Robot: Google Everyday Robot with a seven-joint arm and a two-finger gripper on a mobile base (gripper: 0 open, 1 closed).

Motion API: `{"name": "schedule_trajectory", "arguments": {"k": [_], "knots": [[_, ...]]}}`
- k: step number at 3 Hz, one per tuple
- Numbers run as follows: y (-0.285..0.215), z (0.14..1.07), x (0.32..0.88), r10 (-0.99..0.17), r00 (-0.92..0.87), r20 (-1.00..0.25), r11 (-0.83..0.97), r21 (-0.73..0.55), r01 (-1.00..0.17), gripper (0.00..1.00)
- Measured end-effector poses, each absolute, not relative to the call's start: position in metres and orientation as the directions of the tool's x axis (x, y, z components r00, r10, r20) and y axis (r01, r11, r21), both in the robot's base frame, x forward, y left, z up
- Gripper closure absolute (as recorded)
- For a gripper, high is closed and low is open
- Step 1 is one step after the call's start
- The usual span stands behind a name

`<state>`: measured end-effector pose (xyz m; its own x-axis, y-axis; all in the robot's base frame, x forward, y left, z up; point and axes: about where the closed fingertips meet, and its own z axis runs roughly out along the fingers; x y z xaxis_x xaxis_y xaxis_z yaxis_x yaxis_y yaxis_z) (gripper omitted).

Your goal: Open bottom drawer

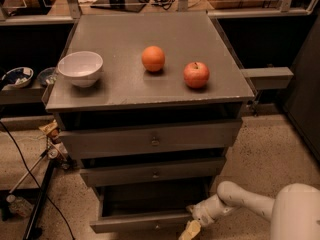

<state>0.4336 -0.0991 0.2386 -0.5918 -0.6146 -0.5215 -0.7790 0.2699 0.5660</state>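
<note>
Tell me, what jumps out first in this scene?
An orange and a red apple sit on the grey cabinet top, with a white bowl near its left edge. Below, the bottom drawer stands pulled out, and the pincer on the robot's white arm is at the right end of its front.

Dim room, lit from overhead — the tabletop (pixel 125 91) carries a soft grey sheen, and the bowl (pixel 80 68), orange (pixel 153 58) and apple (pixel 196 74) drop short shadows close beneath them. Gaps between drawers sink into black. The claw (pixel 192 228), low beside the bottom drawer (pixel 140 221), sits in gloom.
</note>
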Motion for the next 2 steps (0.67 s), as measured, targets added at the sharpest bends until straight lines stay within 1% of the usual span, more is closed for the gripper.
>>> {"name": "schedule_trajectory", "arguments": {"k": [2], "knots": [[-0.1003,0.2402,0.4276,-0.605,-0.600,-0.523,0.252,0.589,-0.768,0.00]]}}
